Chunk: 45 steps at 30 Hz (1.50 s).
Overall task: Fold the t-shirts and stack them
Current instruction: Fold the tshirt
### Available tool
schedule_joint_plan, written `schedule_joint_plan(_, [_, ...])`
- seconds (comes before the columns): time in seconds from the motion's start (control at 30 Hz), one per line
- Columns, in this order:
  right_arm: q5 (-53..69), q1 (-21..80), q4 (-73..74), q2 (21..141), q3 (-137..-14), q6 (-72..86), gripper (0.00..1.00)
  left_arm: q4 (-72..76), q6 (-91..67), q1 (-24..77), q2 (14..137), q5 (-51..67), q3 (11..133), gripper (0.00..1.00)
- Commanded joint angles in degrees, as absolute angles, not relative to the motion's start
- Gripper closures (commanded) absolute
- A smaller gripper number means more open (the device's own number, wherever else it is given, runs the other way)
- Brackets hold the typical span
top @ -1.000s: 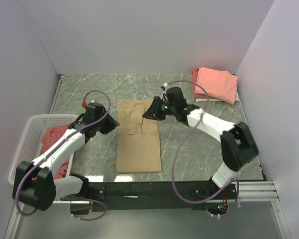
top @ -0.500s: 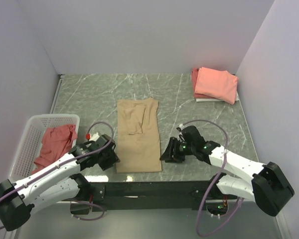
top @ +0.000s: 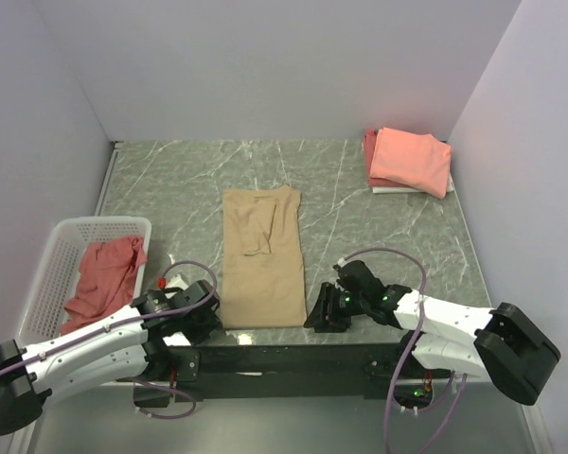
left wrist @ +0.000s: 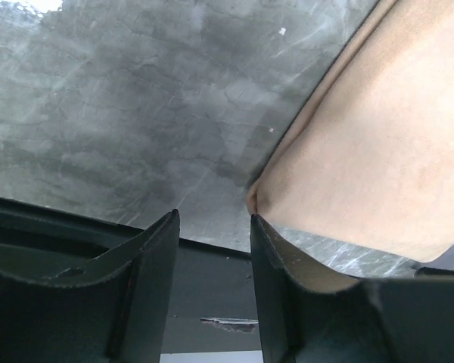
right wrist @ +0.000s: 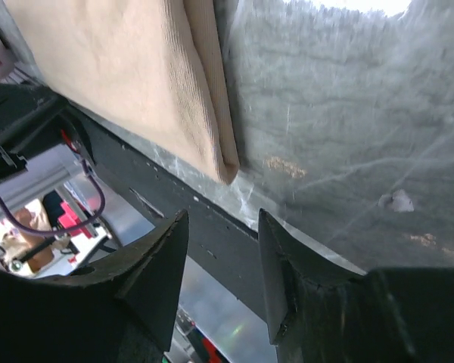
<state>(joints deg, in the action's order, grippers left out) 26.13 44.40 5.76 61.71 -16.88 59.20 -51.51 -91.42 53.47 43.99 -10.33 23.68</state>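
Between left tool (left wrist: 212, 223) and right tool (right wrist: 223, 223) sits apparently ungripped t-shirt (top: 262, 253).

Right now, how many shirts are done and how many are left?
Done: a folded pink pile sits in the far right corner. In hand: the tan shirt lies folded into a strip, with the left gripper and right gripper open at its near corners, not gripping. Left: finish that fold, stack it, then do the red shirt in the white basket.

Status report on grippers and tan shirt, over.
Left gripper open, right gripper open, each at a near corner of tan shirt. Shirt flat, ungripped. Nothing blocking.
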Motion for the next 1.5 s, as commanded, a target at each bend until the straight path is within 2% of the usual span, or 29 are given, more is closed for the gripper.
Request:
schedule_joint_plan(0.0, [23.5, 44.8, 0.1, 62.5, -16.5, 61.3, 0.51, -48.5, -93.5, 53.8, 42.8, -10.9, 23.2, 0.53])
schedule_joint_plan(0.4, [19.2, 46.4, -3.5, 66.3, -15.6, 61.8, 0.61, -44.9, -92.5, 53.8, 35.8, -11.8, 20.4, 0.58])
schedule_joint_plan(0.63, [17.1, 48.2, -3.8, 68.4, -16.3, 61.8, 0.64, -43.6, -91.8, 53.9, 36.2, -10.7, 19.1, 0.58])
schedule_joint_plan(0.7, [16.4, 48.5, -4.0, 68.7, -16.4, 61.9, 0.68, -43.2, -91.8, 53.8, 36.3, -10.4, 18.7, 0.58])
schedule_joint_plan(0.73, [16.3, 48.5, -4.0, 68.6, -16.5, 61.9, 0.76, -43.0, -91.6, 53.9, 36.3, -10.3, 18.6, 0.58])
schedule_joint_plan(0.83, [14.8, 48.5, -2.1, 67.6, -17.1, 61.2, 0.89, -41.7, -90.4, 53.8, 36.0, -9.6, 18.1, 0.58])
schedule_joint_plan(0.93, [11.8, 48.4, 3.9, 64.4, -19.7, 59.1, 0.96, -39.3, -89.3, 53.8, 35.4, -8.9, 17.2, 0.58])
schedule_joint_plan(1.13, [9.8, 48.3, 10.5, 60.2, -21.4, 56.5, 0.98, -32.4, -87.7, 53.8, 35.8, -6.2, 13.9, 0.64])
schedule_joint_plan(1.27, [11.2, 48.3, 9.3, 61.3, -21.0, 56.4, 0.99, -28.1, -87.5, 53.9, 37.4, -4.3, 12.2, 0.67])
schedule_joint_plan(1.47, [12.2, 48.3, 7.9, 63.3, -20.8, 56.5, 0.99, -29.7, -88.2, 53.9, 37.2, -5.0, 11.7, 0.67])
